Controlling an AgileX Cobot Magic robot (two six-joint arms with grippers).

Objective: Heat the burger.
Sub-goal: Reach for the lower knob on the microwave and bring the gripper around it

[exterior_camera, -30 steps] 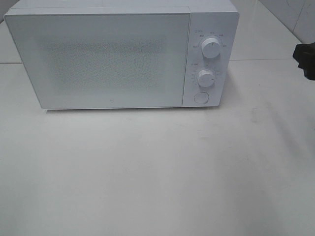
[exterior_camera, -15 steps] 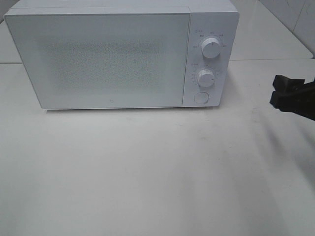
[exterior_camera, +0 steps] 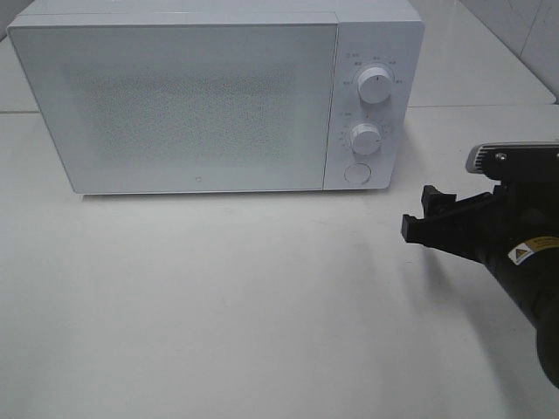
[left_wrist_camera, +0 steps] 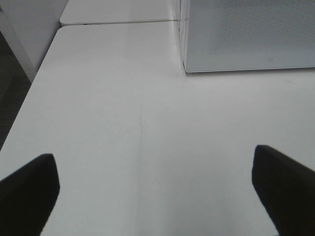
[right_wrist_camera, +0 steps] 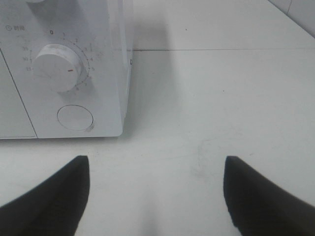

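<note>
The white microwave (exterior_camera: 201, 96) stands with its door (exterior_camera: 175, 105) shut; the burger shows in no view, and whether it lies inside behind the speckled door I cannot tell. The right gripper (exterior_camera: 417, 212) hangs near the microwave's control side, jaws wide and empty, and the left gripper (left_wrist_camera: 157, 196), off the microwave's other front corner, is spread fully, also empty. This looks like a reach for the controls: next, the jaws must close around the lower dial (exterior_camera: 365, 139).
</note>
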